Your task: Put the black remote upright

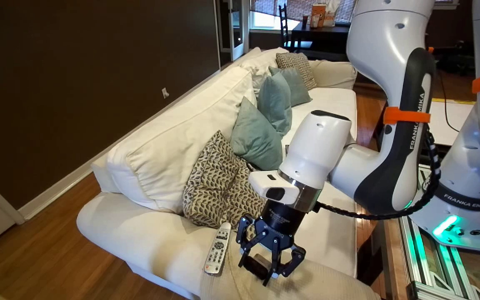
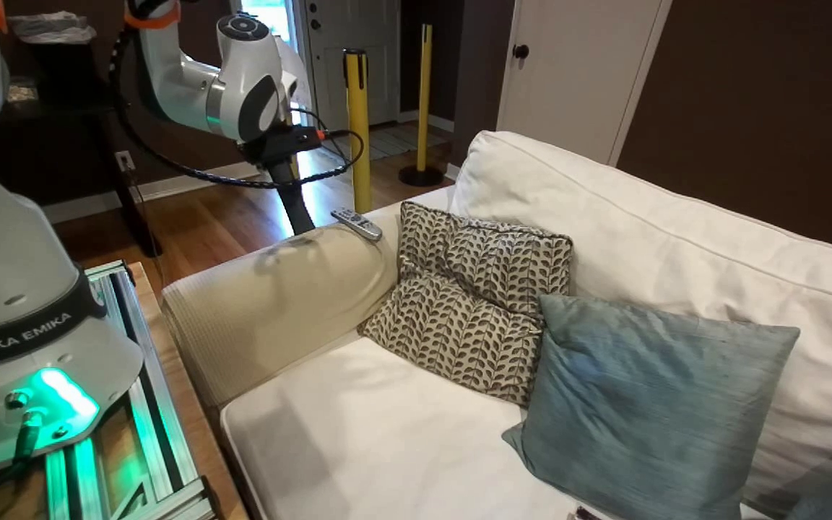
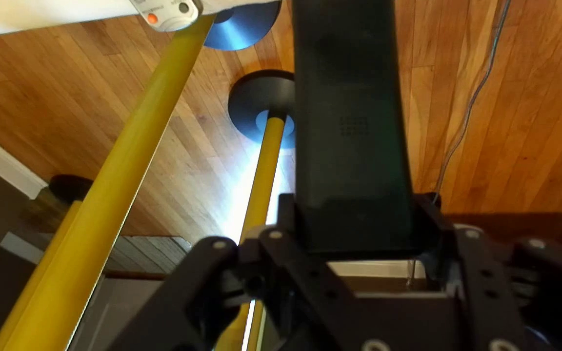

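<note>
The black remote [image 3: 351,126] is long, flat and dark, and runs out of the top of the wrist view. My gripper [image 3: 356,209] is shut on one end, with a finger against each long edge. In an exterior view the black remote [image 2: 293,202] hangs down from the gripper [image 2: 275,155], steep but a little tilted, beside the sofa arm [image 2: 279,310]; whether its lower end touches the arm or is behind it, I cannot tell. In an exterior view the remote [image 1: 256,267] shows only partly between the fingers of the gripper [image 1: 261,273].
A silver-grey remote [image 1: 218,250] lies on the sofa arm, close to my gripper; it also shows in an exterior view [image 2: 358,224] and the wrist view [image 3: 169,13]. A leaf-pattern pillow [image 2: 466,303] and a blue pillow [image 2: 661,404] lean on the sofa. Yellow posts [image 2: 360,137] stand beyond the arm.
</note>
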`<state>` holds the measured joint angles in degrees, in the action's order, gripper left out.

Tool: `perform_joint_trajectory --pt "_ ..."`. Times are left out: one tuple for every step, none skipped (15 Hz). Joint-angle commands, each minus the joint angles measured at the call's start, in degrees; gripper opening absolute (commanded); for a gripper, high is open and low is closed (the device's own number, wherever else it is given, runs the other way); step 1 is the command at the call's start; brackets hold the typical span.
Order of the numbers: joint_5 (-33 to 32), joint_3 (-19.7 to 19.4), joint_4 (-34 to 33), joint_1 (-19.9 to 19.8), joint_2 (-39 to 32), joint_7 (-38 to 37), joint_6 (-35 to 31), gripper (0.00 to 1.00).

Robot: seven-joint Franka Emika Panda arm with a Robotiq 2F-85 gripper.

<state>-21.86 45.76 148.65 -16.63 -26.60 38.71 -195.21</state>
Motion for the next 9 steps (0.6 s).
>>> perform_joint_trajectory --pt "-6.06 2.67 0.87 -6.26 -4.44 2.57 -4.64 0.33" --pt "-8.18 2.64 0.64 -7.49 -6.13 3.66 -5.71 0.33" --pt "-9.91 2.57 0.50 -8.43 -7.23 4.09 -6.14 0.33" --pt "-12.26 3.01 0.34 -10.02 -8.83 4.65 -6.69 0.33" --pt "-14.36 2.88 0.22 -11.18 -10.38 5.28 -7.16 0.33" --pt "-16.81 3.31 0.06 -12.82 -12.16 5.67 -7.47 0.33" --pt "-18.98 3.41 0.00 -14.17 -13.62 5.96 -7.73 0.33" --pt "-21.24 3.44 -0.09 -15.39 -15.04 6.43 -8.18 0.33" --pt "-23.41 3.93 -0.26 -16.83 -16.39 6.54 -7.85 0.33"
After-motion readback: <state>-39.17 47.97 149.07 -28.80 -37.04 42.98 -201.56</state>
